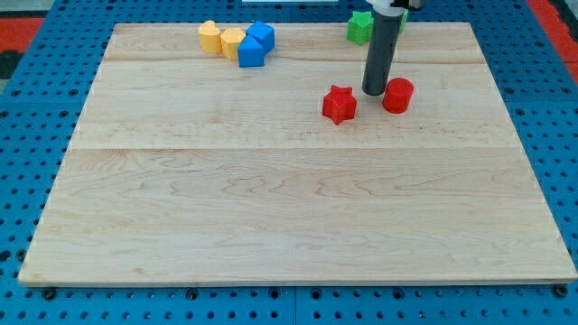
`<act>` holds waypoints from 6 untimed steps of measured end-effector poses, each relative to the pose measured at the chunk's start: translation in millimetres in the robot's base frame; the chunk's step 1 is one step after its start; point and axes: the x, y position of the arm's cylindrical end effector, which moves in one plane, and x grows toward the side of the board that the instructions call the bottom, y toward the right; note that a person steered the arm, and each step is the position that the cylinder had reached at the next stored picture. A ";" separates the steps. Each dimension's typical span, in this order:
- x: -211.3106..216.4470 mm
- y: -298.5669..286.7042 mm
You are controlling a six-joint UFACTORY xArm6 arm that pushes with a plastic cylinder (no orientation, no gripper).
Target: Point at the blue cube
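Observation:
The blue cube (262,36) sits near the view's top left of centre, touching a second blue block (250,52) just below it. Two yellow blocks (210,36) (233,41) lie right beside them on the left. My tip (374,93) is far to the right of the blue cube, between a red star-shaped block (340,104) on its left and a red cylinder (397,95) on its right. A green block (360,26) sits at the top, partly behind the rod.
The wooden board (289,208) lies on a blue perforated table (27,135).

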 end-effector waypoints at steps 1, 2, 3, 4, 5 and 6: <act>-23.3 46.0; -3.4 105.5; 25.5 23.4; 36.4 -43.3; -43.3 -15.5; -111.0 -59.1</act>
